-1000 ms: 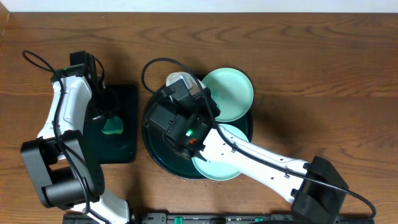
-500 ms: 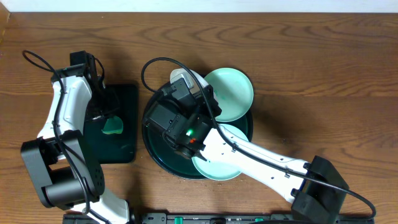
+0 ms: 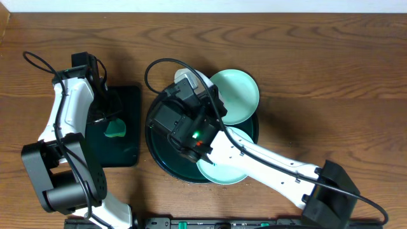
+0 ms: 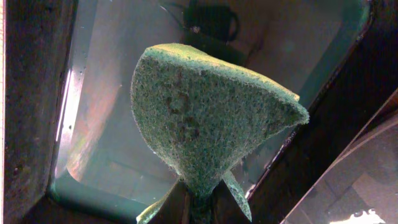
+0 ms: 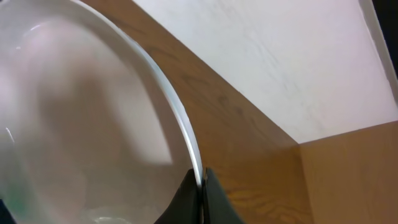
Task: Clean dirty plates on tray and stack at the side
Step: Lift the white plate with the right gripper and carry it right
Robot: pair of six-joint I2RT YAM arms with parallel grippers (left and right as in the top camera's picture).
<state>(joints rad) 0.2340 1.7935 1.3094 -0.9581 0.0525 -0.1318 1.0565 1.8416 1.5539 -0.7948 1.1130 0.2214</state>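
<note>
While the overhead camera looks straight down on the bench [image 3: 331,76], the round black tray [image 3: 154,152] sits at its middle, with the right arm [image 3: 267,162] reaching across it from the near right. At the tray's far edge the right claw [image 3: 189,86] is clenched on a white plate [image 3: 180,79], most of it hidden beneath the wrist. One turquoise plate [image 3: 238,95] overhangs the tray's far-right rim. A second turquoise plate [image 3: 222,175] lies on the tray's near-right part, partly covered by the arm. Just left of the tray stands a rectangular black tray [image 3: 130,105], and over it the left claw [image 3: 109,121] grips a green sponge [image 3: 116,131]. A black cable [image 3: 149,70] loops over the round tray's far-left rim.

Seen from the left wrist, the left claw [image 4: 199,208] pinches the sponge [image 4: 205,118] by its narrow end. The pad fans out wide above the glossy floor of the rectangular tray [image 4: 112,74].

Seen from the right wrist, the right claw [image 5: 200,186] is shut on the thin rim of the white plate [image 5: 81,137], its tips meeting at the edge. Beyond the rim run the brown bench [image 5: 249,168] and a pale wall [image 5: 280,62]. Whether the plate rests on the round tray or is lifted clear of it cannot be told from this angle.
</note>
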